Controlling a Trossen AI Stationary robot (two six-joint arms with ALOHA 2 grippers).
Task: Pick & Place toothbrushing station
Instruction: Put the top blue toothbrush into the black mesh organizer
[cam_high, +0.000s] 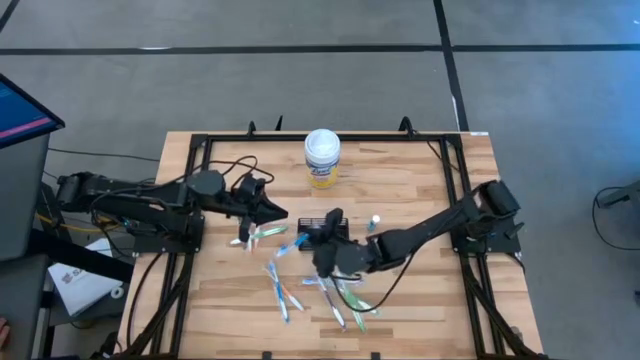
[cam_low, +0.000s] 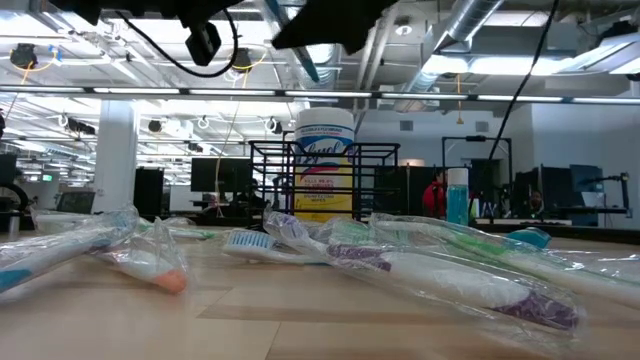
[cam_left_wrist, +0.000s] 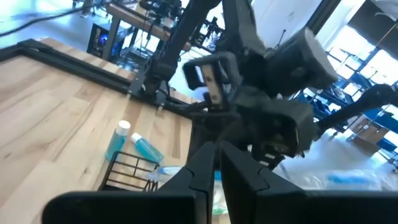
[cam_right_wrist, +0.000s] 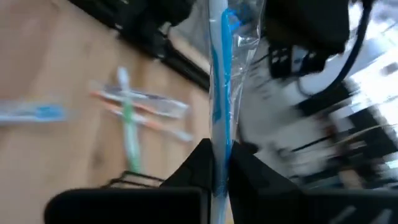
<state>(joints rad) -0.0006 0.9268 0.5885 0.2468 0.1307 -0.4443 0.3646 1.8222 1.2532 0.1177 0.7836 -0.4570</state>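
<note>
The toothbrushing station (cam_high: 333, 222) is a low black wire holder standing mid-table; it also shows in the left wrist view (cam_left_wrist: 127, 167) and the low view (cam_low: 385, 170). My right gripper (cam_high: 318, 250) hovers just on its near side, shut on a blue toothbrush (cam_right_wrist: 217, 74) in clear wrap. My left gripper (cam_high: 280, 213) is to the left of the station, and its fingers (cam_left_wrist: 217, 149) are shut with nothing between them. Several wrapped toothbrushes (cam_high: 285, 290) lie flat on the near half of the table. My right gripper pinches the wrapped blue toothbrush between its two fingers, on the shaft (cam_right_wrist: 219, 134) close to one end; which end I cannot tell. The toothbrush runs along the fingers and sticks out well past their tips. It is lifted clear of the table.
A white canister with a yellow label (cam_high: 322, 158) stands at the table's far middle. A small blue bottle (cam_high: 373, 222) lies just right of the station. More wrapped toothbrushes (cam_high: 348, 298) lie near the front, and a green one (cam_high: 265, 232) lies under my left gripper. A black frame (cam_high: 200, 150) rims the table.
</note>
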